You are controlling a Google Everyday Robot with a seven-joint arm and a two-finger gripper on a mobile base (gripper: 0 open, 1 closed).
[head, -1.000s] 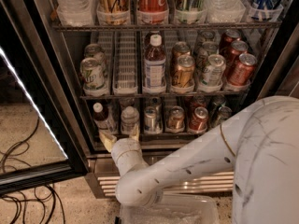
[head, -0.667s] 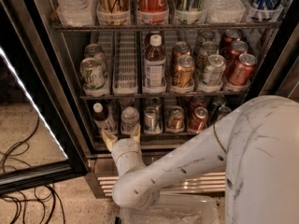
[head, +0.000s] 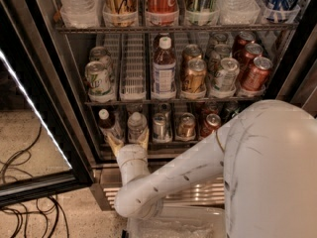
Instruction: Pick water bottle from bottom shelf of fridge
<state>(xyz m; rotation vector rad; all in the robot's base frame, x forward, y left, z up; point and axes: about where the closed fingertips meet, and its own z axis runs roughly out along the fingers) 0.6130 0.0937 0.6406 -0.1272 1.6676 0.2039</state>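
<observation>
The fridge (head: 69,78) stands open, its glass door (head: 29,148) swung to the left of the frame. The water bottle (head: 137,127) stands upright at the front of the bottom shelf (head: 171,144), left of centre in the frame, its white cap up. Just left of it stands a dark bottle (head: 106,124) with a white cap, leaning a little to the left. To its right along the same shelf sit a silver can (head: 160,126), a brown can (head: 186,125) and a red can (head: 210,124). The gripper (head: 129,141) is at the front edge of the bottom shelf, below the two bottles, and its tan fingers (head: 115,144) are spread apart: one tip lies under the dark bottle and the other against the lower right side of the water bottle. Whether either tip presses on the water bottle cannot be told. The white arm (head: 163,182) reaches in from the lower right of the frame, crossing the steel base grille (head: 208,195). On the middle shelf (head: 133,102) stand a labelled bottle (head: 163,68), pale green cans (head: 98,77) at the left, an empty lane tray (head: 132,66) and more cans (head: 225,73) at the right. Black cables (head: 27,207) lie on the floor at the lower left.
</observation>
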